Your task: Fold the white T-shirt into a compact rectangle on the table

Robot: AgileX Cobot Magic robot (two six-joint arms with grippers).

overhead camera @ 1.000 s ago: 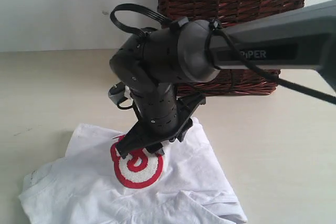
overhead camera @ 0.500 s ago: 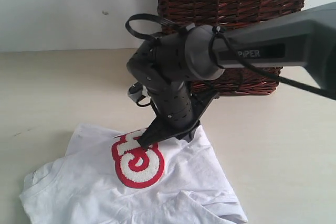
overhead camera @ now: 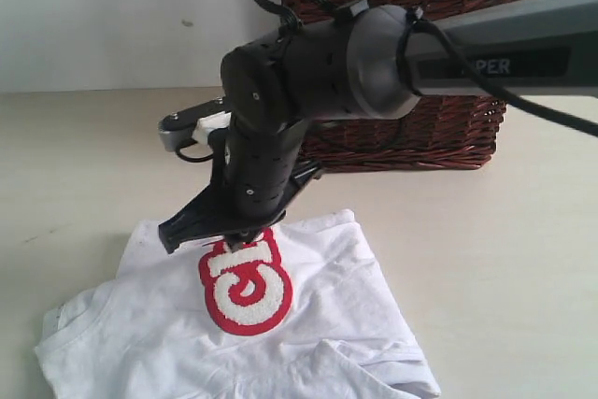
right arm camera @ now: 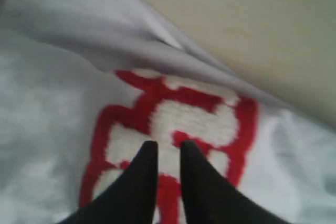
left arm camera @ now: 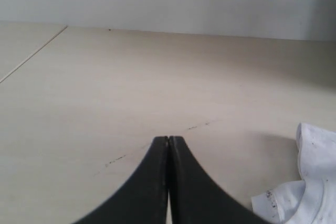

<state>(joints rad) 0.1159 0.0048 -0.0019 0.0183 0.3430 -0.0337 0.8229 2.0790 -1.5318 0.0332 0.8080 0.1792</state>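
The right pincer [right arm camera: 167, 148] is hanging tip-down over the soft white short-sleeved cotton T-shirt [overhead camera: 327, 324]. Its two black fingers [right arm camera: 142, 171] are standing slightly parted, with a thin slit between them and nothing showing in the gap. Whether the tips are touching the cloth is not clear. Directly beneath them, fuzzy white lettering outlined in thick red [overhead camera: 245, 292] is facing up, and the tips are pointing at its upper part. Just beyond the lettering in the right wrist view, a fold of the shirt is lying in a raised ridge. The bulky black right arm [overhead camera: 318, 72] is reaching in from the right of the exterior view and bending down over the shirt.

The left pincer [left arm camera: 168, 139] is hovering with its black fingers pressed together, holding nothing, above a bare stretch of the wide pale beige matte table [overhead camera: 495, 259]. A rumpled white edge of the shirt is lying near it, to one side.

The shirt is lying crumpled and loosely spread on the near part of the table. Behind it, a dark brown woven wicker basket [overhead camera: 439, 128] is standing on the table against a plain white wall [overhead camera: 93, 16].
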